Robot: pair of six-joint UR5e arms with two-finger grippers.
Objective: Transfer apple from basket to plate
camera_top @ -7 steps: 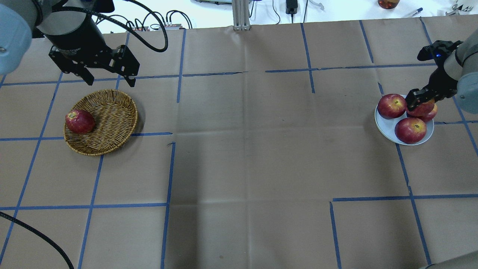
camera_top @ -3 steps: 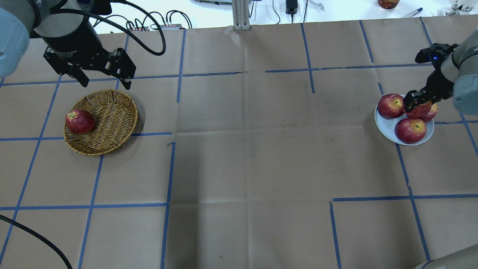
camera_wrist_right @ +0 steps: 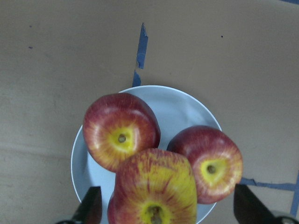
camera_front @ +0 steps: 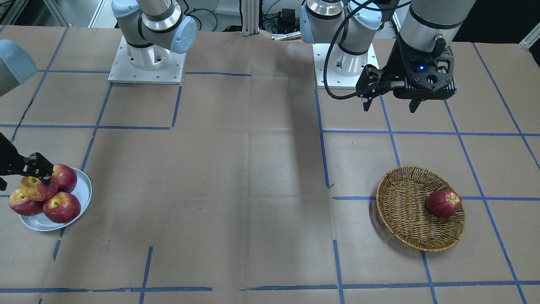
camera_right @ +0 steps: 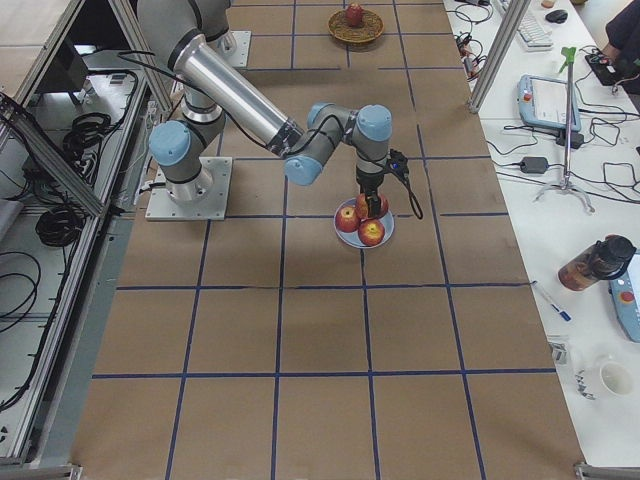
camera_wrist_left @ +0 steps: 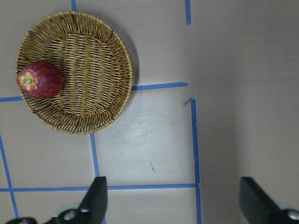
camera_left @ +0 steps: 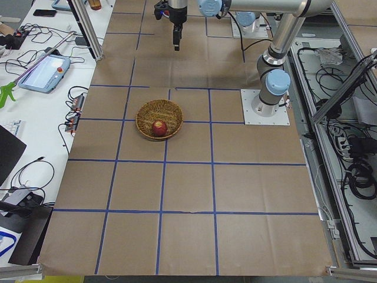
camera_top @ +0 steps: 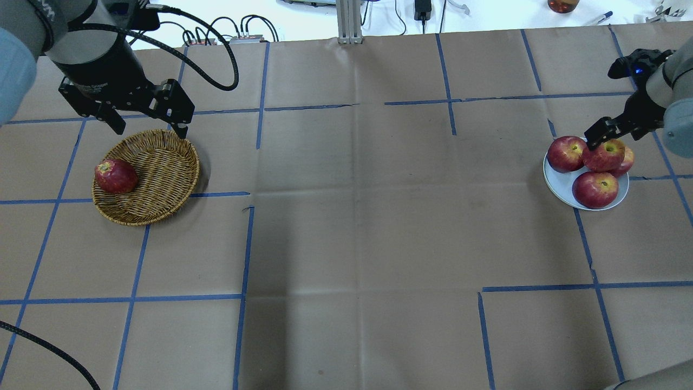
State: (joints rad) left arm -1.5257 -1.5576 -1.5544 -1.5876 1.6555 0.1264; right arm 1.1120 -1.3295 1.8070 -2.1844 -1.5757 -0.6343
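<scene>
Yellow-streaked red apple (camera_wrist_right: 154, 186) perched atop darker red apples (camera_wrist_right: 119, 133) on silvery-white round plate (camera_wrist_right: 180, 106), directly beneath right gripper (camera_wrist_right: 169, 205); jaws spread wide, gripping nothing.

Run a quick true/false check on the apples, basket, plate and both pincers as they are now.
1. The basket holds exactly one fruit, a dark red apple. True.
2. The left pincer is shut on an apple. False: it is open and empty, hovering high above the table, well clear of the basket.
3. The yellow-streaked apple sits on top of the other apples on the plate. True.
4. The plate holds two apples. False: it holds four, three low ones and the streaked one stacked on them.
5. The right pincer is clamped on the yellow-streaked apple. False: the wrist view shows its fingers open, one on each side of the apple with a gap.
</scene>
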